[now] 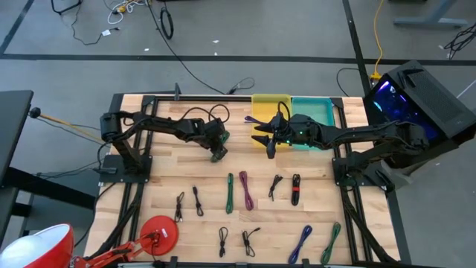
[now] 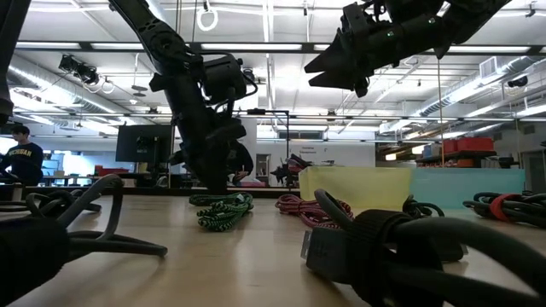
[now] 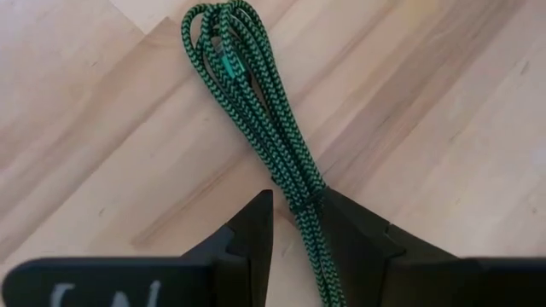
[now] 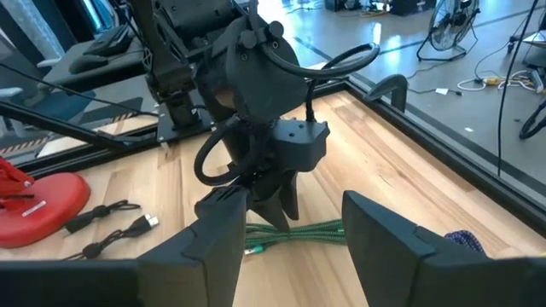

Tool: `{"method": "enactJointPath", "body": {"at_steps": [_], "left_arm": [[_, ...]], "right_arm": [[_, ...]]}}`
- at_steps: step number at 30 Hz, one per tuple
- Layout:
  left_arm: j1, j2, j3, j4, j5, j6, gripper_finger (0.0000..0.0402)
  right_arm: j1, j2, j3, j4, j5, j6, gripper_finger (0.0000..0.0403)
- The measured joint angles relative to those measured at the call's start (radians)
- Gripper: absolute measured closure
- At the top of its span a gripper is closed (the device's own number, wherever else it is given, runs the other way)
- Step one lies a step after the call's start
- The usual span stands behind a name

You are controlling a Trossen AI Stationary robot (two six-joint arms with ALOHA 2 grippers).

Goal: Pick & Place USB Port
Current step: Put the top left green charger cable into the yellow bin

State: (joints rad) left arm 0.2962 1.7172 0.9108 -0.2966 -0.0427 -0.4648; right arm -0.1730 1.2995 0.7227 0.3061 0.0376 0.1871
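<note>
A green braided USB cable (image 3: 247,94), coiled into a long bundle, lies on the wooden table (image 1: 163,160) left of centre. My left gripper (image 3: 296,200) points steeply down at it and is part open around the bundle. From the low view, the cable (image 2: 220,211) rests on the tabletop under this gripper (image 2: 213,183). My right gripper (image 1: 268,140) hangs open and holds nothing, high above the table in front of the yellow bin (image 1: 271,104). Its own wrist view shows its fingers wide apart (image 4: 294,247), with the left arm and the cable (image 4: 311,230) beyond. My left gripper has the cable bundle near one end (image 3: 300,198) between its two fingers, not yet pinched. The fingers come from above, slanting down, and stand across the bundle. The long looped part (image 3: 217,38) stretches away from them and lies flat on the table.
A yellow bin and a teal bin (image 1: 314,112) stand side by side at the far edge. Several other coiled cables lie across the near half, among them green (image 1: 230,192), purple (image 1: 245,190) and blue (image 1: 301,242). A red round object (image 1: 158,232) sits near left.
</note>
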Motion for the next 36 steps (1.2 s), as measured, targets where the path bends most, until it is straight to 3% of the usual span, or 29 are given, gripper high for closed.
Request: {"method": "enactJointPath", "body": {"at_steps": [17,27,29,32,36], "left_arm": [[-0.032,0.004,0.000,0.020,-0.023,-0.024,0.0291],[-0.032,0.109,0.006,0.060,-0.046,-0.023,0.0294],[-0.033,0.111,0.005,0.063,-0.056,-0.027,0.0312],[-0.031,0.098,0.002,0.064,-0.050,0.005,0.0371],[-0.033,0.048,-0.003,0.051,-0.088,0.032,0.0377]], "right_arm": [[0.000,0.000,0.000,0.000,0.000,0.014,0.0207],[0.011,0.000,0.000,0.006,0.000,0.010,0.0207],[0.011,0.000,0.000,0.006,0.000,0.010,0.0207],[0.011,0.000,0.000,0.005,0.000,0.010,0.0207],[0.011,0.000,0.000,-0.009,0.036,0.010,0.0207]]}}
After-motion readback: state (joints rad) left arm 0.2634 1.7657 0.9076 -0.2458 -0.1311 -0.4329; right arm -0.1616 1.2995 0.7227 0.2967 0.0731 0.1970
